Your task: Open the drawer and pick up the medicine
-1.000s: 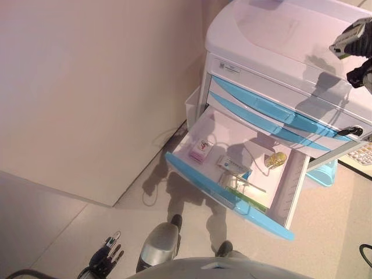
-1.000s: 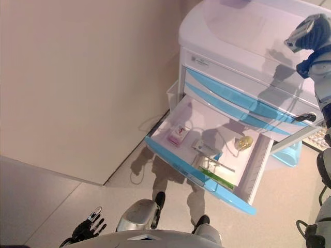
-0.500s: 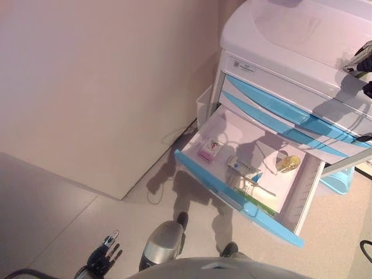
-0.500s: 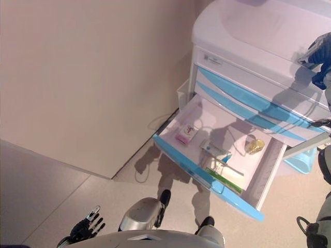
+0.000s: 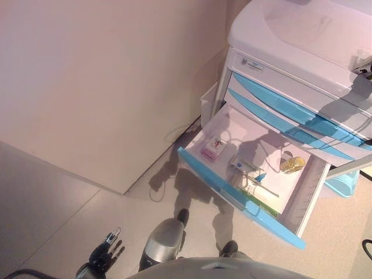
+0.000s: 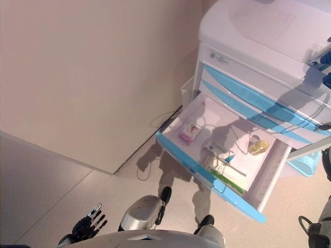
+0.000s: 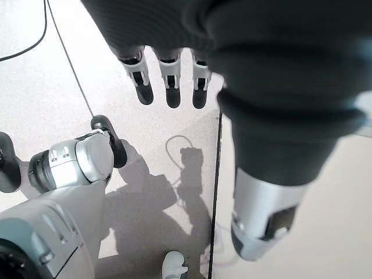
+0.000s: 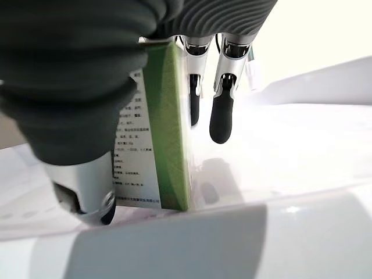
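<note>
With the right hand now swung further right over the cabinet, fingers opening around the medicine box, the drawer open, next comes letting go of it; left hand hangs slack.

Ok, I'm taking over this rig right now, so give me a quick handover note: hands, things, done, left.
Right hand: opening around a green-and-white medicine box, set down on the cabinet top.
Left hand: open and idle, hanging low over the floor.
Drawer: open, with a pink box, a blue-and-white box, a yellow bottle and a green box inside.
Done: drawer opened, medicine picked up.
Left: letting go of the medicine box; the drawer is open.
</note>
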